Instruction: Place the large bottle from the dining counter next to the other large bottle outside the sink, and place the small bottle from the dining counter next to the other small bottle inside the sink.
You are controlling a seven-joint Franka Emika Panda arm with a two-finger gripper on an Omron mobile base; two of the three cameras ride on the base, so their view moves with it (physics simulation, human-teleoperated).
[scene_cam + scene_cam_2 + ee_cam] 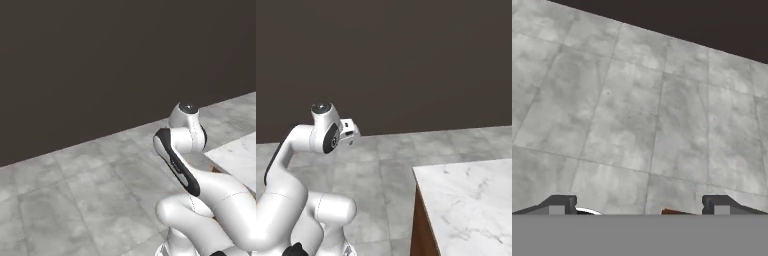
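White, grey-veined marble of the dining counter (471, 200) fills the lower right corner of the right base view, on a brown wooden base; its corner also shows beside the arm in the left base view. The part of the counter top I can see is bare, so I cannot tell where the bottles stand, nor the sink.

The gripper (639, 207) hangs over the grey floor tiles (637, 115), left of the counter edge. Its two dark finger tips (559, 205) stand wide apart at the bottom of the hand view, with nothing between them, so the hand is spread and empty.

The arm is folded: the elbow is raised high and the wrist points forward and down toward the tiles, away from the counter.

The risk, as I judge it, is the nearness of the counter corner. If the base drives or the arm swings toward the counter while it is folded so low, a link may strike the marble edge. A reach started from here would also be blind.
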